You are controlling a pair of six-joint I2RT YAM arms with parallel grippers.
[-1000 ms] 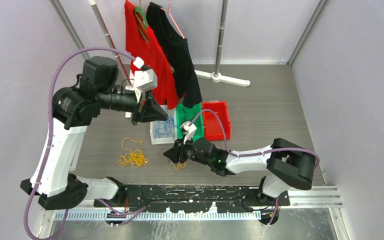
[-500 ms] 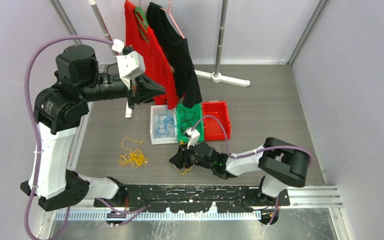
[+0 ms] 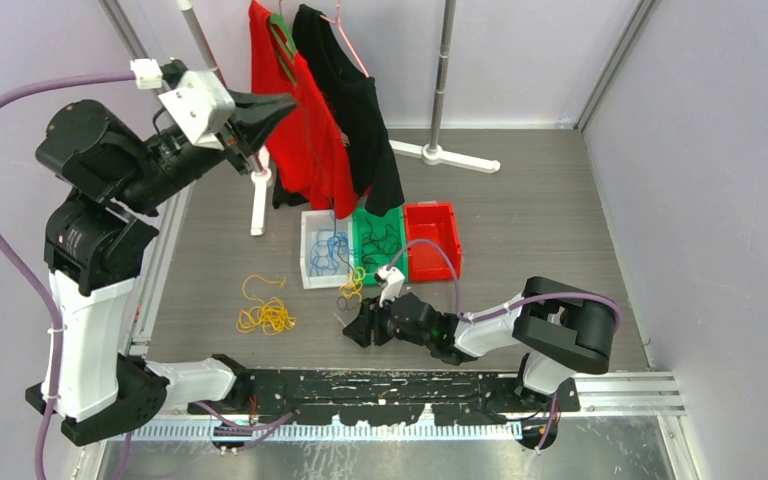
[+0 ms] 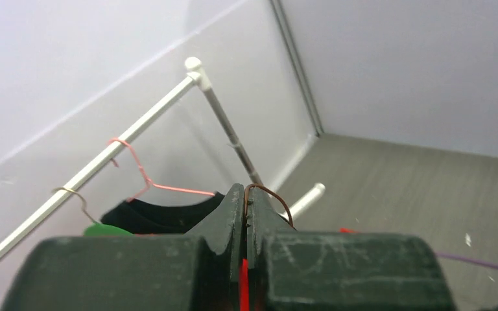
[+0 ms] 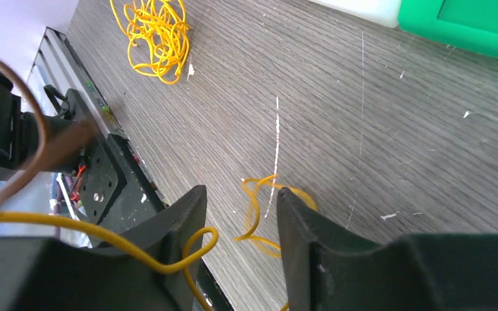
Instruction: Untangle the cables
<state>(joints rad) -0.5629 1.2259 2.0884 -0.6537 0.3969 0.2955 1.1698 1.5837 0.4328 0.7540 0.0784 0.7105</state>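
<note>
My right gripper (image 5: 238, 197) sits low over the near table (image 3: 520, 200), jaws apart astride a loose yellow cable (image 5: 255, 207) — placed to pin it, I judge — while my left gripper (image 4: 244, 192), high by the clothes rail (image 4: 104, 162), pinches a thin brown cable (image 4: 275, 194) to draw it out

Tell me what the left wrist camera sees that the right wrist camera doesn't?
Only the left wrist view shows the clothes rail, a pink hanger, a black garment, and the left tool shut on a thin brown cable. Only the right wrist view shows the yellow cable bunch, a green bin corner, and the right tool open over a yellow loop. Both show the grey table.
</note>
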